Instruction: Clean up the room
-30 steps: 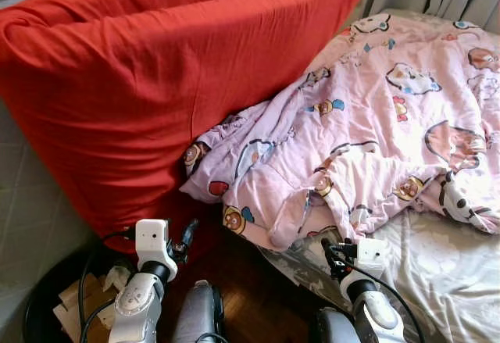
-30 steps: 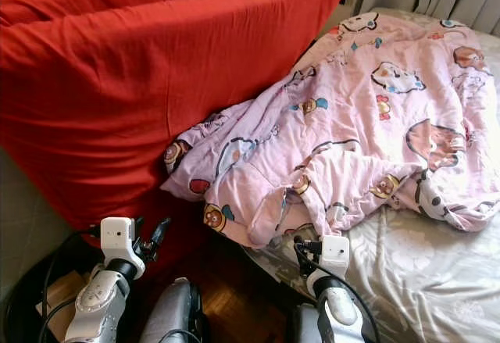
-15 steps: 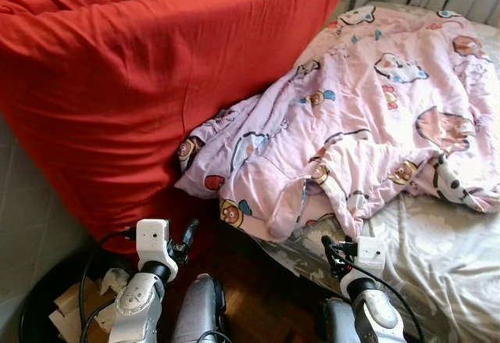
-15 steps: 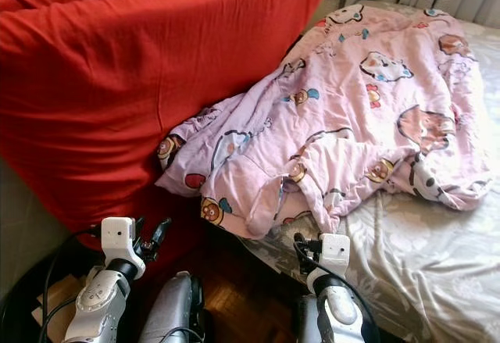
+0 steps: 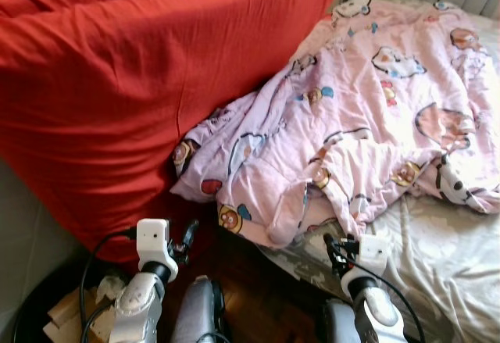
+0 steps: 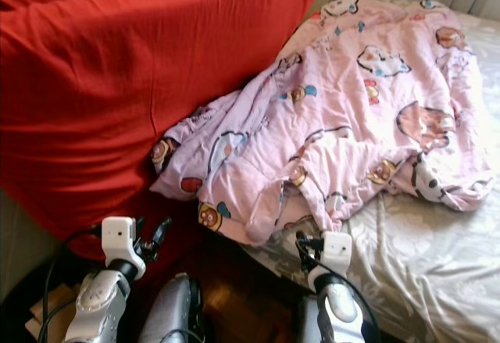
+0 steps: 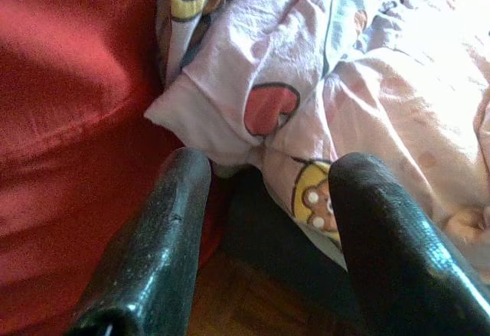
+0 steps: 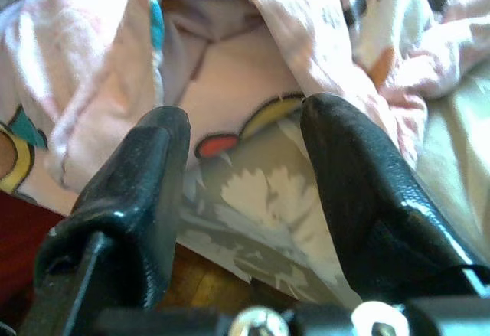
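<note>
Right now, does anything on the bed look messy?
Yes. The pink cartoon-print quilt lies crumpled in a heap, one corner hanging off the mattress edge toward the wooden floor and pushed against the big red cushion, leaving the grey floral sheet bare.

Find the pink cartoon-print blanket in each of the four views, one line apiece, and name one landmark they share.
Left eye view: pink blanket crumpled from centre to upper right, on the bed.
Right eye view: same place, centre to upper right.
Left wrist view: blanket beyond the open left claw, beside the red cushion.
Right wrist view: blanket beyond the open right claw, over the grey floral sheet.
Shared landmark: the blanket's hanging front edge.
</note>
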Robot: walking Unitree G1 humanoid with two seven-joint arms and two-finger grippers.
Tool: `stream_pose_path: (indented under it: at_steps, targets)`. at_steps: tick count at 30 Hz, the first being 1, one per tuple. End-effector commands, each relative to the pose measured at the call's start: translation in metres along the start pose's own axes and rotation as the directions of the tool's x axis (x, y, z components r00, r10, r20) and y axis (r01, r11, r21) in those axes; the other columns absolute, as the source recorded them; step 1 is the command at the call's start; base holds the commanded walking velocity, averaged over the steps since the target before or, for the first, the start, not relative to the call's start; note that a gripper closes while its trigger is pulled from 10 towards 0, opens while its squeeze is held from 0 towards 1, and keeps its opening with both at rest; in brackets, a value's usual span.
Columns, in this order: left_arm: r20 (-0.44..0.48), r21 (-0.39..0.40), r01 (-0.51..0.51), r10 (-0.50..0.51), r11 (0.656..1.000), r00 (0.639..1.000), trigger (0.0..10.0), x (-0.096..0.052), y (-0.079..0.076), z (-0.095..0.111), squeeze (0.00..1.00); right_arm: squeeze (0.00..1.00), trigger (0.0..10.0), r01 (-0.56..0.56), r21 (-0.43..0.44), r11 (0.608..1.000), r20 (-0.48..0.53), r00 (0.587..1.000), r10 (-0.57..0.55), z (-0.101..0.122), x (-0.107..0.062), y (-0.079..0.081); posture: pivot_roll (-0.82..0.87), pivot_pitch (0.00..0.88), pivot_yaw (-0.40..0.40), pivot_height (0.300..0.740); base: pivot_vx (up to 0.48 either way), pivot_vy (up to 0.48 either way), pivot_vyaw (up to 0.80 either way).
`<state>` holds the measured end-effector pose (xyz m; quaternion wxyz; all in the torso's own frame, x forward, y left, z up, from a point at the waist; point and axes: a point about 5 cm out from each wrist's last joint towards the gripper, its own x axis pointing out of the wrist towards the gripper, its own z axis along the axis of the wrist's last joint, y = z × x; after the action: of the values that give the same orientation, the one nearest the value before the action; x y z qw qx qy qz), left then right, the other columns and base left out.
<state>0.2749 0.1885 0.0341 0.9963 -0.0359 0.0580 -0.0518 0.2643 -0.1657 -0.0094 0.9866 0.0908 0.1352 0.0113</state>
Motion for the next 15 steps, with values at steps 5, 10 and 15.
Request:
stream_pose_path:
  at_steps: [5, 10, 15]
  targets:
    - [-0.013, -0.005, 0.005, -0.005, 1.0, 1.0, 10.0, -0.002, -0.002, -0.003, 0.0, 0.0, 10.0, 0.087, -0.015, 0.996, 0.008, 0.996, -0.087, -0.001, -0.003, -0.01, 0.01, 0.166, 0.044, 0.598, 0.272, 0.0, 0.0]
    - [-0.009, -0.005, 0.0, 0.0, 1.0, 1.0, 10.0, -0.003, -0.001, -0.003, 0.0, 0.0, 10.0, 0.133, -0.023, 0.991, 0.019, 0.991, -0.132, 0.004, -0.001, -0.017, 0.01, 0.168, 0.044, 0.598, 0.055, 0.0, 0.0]
    - [-0.008, -0.004, -0.002, 0.002, 1.0, 1.0, 10.0, -0.003, 0.0, -0.002, 0.0, 0.0, 10.0, 0.151, -0.024, 0.988, 0.021, 0.988, -0.15, 0.005, -0.001, -0.019, 0.01, 0.169, 0.044, 0.598, 0.0, 0.0, 0.0]
